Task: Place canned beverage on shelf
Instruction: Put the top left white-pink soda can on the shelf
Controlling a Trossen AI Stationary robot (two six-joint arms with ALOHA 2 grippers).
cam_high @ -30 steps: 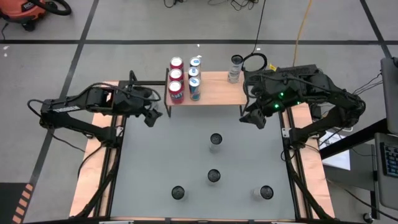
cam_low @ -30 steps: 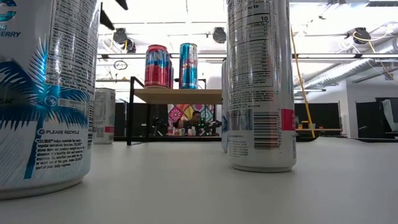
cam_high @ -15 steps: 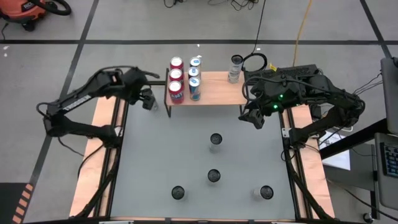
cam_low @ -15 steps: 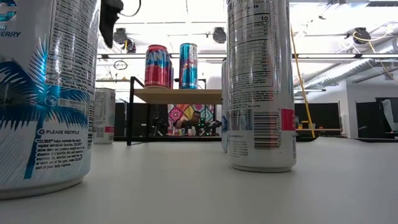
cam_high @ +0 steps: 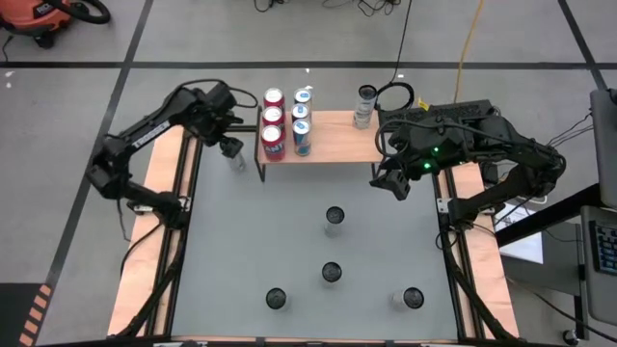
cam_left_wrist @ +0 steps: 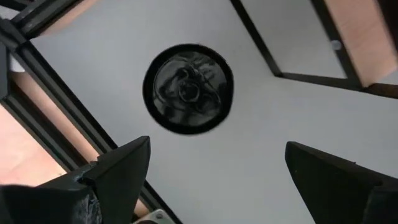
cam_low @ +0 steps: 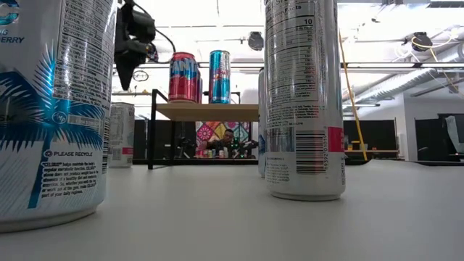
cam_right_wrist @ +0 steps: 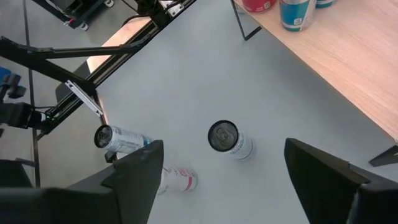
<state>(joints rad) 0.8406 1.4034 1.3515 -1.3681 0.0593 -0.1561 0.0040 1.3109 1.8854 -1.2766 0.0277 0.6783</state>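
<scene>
Wooden shelf [cam_high: 333,137]: table's far edge, six cans on its left end
Can [cam_high: 237,161]: on table, left of shelf
Left gripper [cam_high: 229,146]: above can, jaws wide, empty
Right gripper [cam_high: 390,183]: near shelf's right end, jaws wide, empty

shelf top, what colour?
Light-brown wood grain; the shelf top shows best in the high view, with red and blue cans on its left end.
</scene>
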